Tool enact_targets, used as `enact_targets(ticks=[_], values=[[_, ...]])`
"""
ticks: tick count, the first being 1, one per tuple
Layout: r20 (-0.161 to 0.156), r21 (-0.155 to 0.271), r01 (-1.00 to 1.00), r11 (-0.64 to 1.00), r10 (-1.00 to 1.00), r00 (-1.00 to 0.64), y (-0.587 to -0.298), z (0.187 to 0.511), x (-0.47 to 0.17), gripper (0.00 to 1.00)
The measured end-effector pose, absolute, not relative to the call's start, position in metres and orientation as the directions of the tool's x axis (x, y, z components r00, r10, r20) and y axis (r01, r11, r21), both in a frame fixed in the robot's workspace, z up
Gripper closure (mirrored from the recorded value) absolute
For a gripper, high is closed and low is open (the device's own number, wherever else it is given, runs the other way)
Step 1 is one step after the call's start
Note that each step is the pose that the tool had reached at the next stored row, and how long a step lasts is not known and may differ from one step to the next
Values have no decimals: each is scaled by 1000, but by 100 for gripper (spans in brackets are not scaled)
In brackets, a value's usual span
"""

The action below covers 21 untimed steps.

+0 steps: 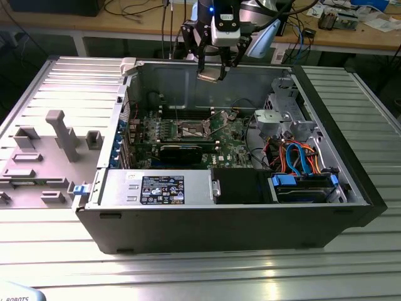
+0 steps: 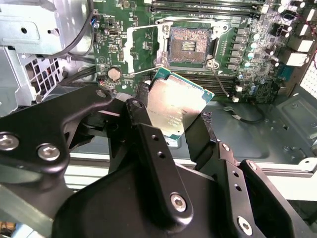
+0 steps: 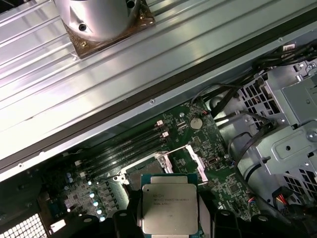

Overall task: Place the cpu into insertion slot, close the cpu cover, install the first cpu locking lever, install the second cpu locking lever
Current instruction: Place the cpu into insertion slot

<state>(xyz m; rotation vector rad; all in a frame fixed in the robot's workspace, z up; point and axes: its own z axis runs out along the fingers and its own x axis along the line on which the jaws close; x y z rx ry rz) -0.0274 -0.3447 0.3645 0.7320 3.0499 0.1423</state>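
Gripper [image 1: 212, 71] clamped on the cpu [image 2: 179, 105], high over the open case [image 1: 219, 219]. Insertion slot [image 2: 188, 45] lies below and bare, with the cpu cover [image 2: 131, 49] swung open beside it. Likely risk: the chip looks askew to the socket, so a skewed descent could bend pins or snag the cover. Ribbed metal table [image 1: 188, 276] near; cluttered wooden bench [image 1: 369, 39] far.
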Motion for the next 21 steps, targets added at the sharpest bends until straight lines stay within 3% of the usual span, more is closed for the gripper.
enact_targets(ticks=[21], values=[[19,88,587,805,588,-809,-345,364,-29,46]])
